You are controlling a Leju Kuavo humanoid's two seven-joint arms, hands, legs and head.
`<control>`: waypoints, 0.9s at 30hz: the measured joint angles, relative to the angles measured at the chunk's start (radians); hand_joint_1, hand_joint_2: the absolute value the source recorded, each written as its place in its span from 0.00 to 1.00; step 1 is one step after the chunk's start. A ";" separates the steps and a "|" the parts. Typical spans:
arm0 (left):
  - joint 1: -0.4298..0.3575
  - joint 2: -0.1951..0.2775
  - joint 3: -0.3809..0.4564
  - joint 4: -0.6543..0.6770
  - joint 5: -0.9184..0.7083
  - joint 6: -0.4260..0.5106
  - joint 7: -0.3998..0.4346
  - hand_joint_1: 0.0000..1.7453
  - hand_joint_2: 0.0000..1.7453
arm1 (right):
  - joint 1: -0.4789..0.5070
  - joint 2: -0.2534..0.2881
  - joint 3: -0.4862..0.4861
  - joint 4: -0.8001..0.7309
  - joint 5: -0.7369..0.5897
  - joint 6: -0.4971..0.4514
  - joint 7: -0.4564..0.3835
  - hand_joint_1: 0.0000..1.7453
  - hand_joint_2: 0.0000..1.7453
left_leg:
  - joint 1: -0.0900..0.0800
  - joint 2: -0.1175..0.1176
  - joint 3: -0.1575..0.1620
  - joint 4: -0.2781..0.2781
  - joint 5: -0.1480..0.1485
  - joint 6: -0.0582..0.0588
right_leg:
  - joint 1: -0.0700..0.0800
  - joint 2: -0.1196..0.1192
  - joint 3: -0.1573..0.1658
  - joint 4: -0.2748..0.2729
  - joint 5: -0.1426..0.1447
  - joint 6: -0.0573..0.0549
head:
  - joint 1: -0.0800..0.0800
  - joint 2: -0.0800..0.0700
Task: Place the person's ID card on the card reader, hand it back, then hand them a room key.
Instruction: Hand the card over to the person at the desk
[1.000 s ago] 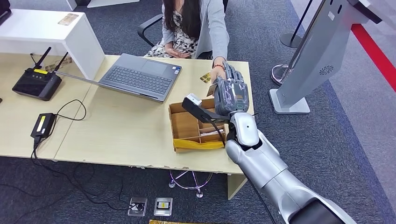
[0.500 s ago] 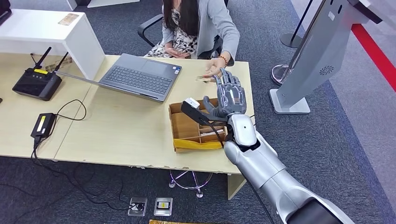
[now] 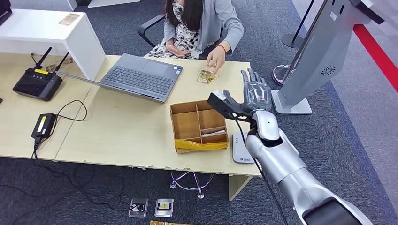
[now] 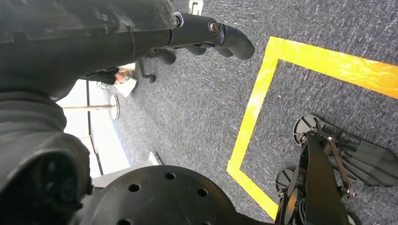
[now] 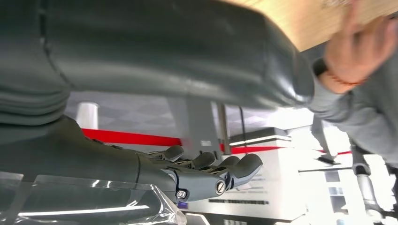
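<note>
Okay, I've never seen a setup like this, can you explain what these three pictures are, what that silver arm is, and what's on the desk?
This is a humanoid robot with cameras on its head and both wrists. The head view looks down from high on its body: its silver right arm ends in a right hand with fingers spread, holding nothing, raised beside the desk. On the desk lie a laptop, a divided wooden box, a white card reader and a card that a seated person's hand touches. The right wrist view sits just behind that hand. The left wrist view looks down at carpet from the hanging left hand, which also holds nothing.
</note>
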 joint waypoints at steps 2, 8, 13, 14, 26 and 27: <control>0.001 0.000 0.004 0.000 0.001 0.001 0.001 0.00 0.00 | 0.000 -0.027 -0.029 0.002 -0.021 0.000 -0.010 0.00 0.00 | 0.000 0.001 0.000 0.000 0.000 0.000 | 0.000 0.001 0.000 0.000 0.000 0.000 | 0.000 0.000; 0.001 -0.001 0.012 0.000 0.008 0.007 0.034 0.00 0.00 | -0.001 -0.127 -0.148 0.038 -0.243 0.010 -0.022 0.00 0.00 | 0.000 -0.002 0.000 0.000 0.000 0.000 | 0.000 -0.002 0.000 -0.001 0.000 0.000 | -0.001 0.000; 0.006 -0.002 0.018 0.000 0.010 0.016 0.040 0.00 0.00 | -0.002 -0.210 -0.249 0.115 -0.322 0.012 -0.071 0.00 0.00 | 0.000 0.002 -0.001 0.000 -0.001 0.000 | -0.001 0.001 -0.001 -0.001 0.000 0.001 | 0.000 0.000; 0.005 -0.002 0.018 0.000 0.010 0.017 0.041 0.00 0.00 | -0.001 -0.217 -0.260 0.126 -0.326 0.011 -0.068 0.00 0.00 | 0.000 0.004 0.000 0.000 -0.001 0.000 | -0.001 0.003 -0.001 -0.001 0.001 0.001 | -0.001 0.000; 0.005 -0.014 0.041 0.000 0.029 0.038 -0.005 0.00 0.00 | 0.178 -0.398 -0.443 0.348 -0.592 0.009 -0.117 0.00 0.00 | 0.000 -0.005 0.001 0.001 -0.004 0.002 | 0.000 -0.005 0.002 -0.005 -0.002 0.002 | -0.001 0.000; 0.005 -0.015 0.043 0.000 0.029 0.041 -0.007 0.00 0.00 | 0.219 -0.413 -0.463 0.370 -0.626 0.008 -0.127 0.00 0.00 | 0.001 -0.006 0.001 0.000 -0.004 0.003 | 0.001 -0.006 0.003 -0.005 -0.003 0.003 | -0.001 0.000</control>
